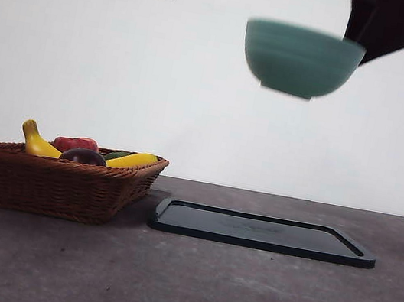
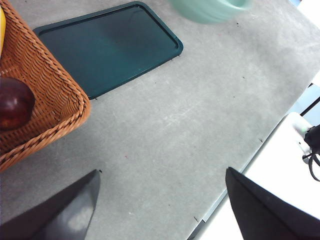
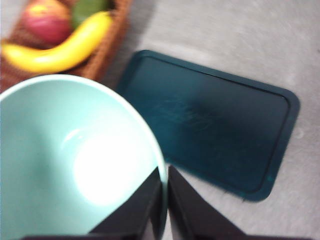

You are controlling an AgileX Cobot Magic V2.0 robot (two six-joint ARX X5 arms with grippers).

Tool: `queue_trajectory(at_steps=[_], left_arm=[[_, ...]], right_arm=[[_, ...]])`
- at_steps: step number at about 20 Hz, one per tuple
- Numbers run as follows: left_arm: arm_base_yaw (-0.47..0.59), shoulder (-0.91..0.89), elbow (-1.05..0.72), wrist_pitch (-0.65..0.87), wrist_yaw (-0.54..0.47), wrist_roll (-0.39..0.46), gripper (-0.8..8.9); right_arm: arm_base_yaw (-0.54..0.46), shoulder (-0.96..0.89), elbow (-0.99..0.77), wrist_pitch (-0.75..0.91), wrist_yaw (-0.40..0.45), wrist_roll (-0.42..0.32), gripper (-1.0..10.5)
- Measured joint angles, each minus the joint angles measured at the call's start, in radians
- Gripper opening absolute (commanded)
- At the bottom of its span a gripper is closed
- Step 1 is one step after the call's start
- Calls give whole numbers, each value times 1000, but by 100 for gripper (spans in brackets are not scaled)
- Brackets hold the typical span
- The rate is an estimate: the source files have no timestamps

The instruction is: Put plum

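The plum (image 1: 83,155) is dark maroon and lies in the brown wicker basket (image 1: 57,181) at the table's left. It also shows in the left wrist view (image 2: 15,102), by the basket's corner (image 2: 55,90). My right gripper (image 3: 165,175) is shut on the rim of a pale green bowl (image 3: 75,160). It holds the bowl (image 1: 303,59) high in the air above the dark tray (image 1: 260,242). In the front view this gripper (image 1: 357,44) enters from the top right. My left gripper (image 2: 162,171) is open and empty, high over bare table beside the basket.
The basket also holds yellow bananas (image 1: 33,140), a red fruit (image 1: 75,144) and something green (image 1: 116,155). The flat dark green tray (image 2: 110,50) lies right of the basket. The table's edge (image 2: 235,175) shows in the left wrist view. A white wall stands behind.
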Motion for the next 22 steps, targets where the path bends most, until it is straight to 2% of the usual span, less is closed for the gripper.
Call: queue_trajectory(at_steps=[5, 10, 18, 22], left_arm=[[0, 0, 0, 0, 0, 0, 405], [0, 0, 0, 0, 0, 0, 405], [0, 0, 0, -3, 0, 0, 405], [0, 0, 0, -15, 0, 0, 405]], right_arm=[[65, -160, -253, 59, 1, -3, 8], [131, -174, -415, 172, 21, 23, 8], [219, -46, -472, 269, 98, 59, 8], [245, 41, -473, 291, 106, 60, 8]])
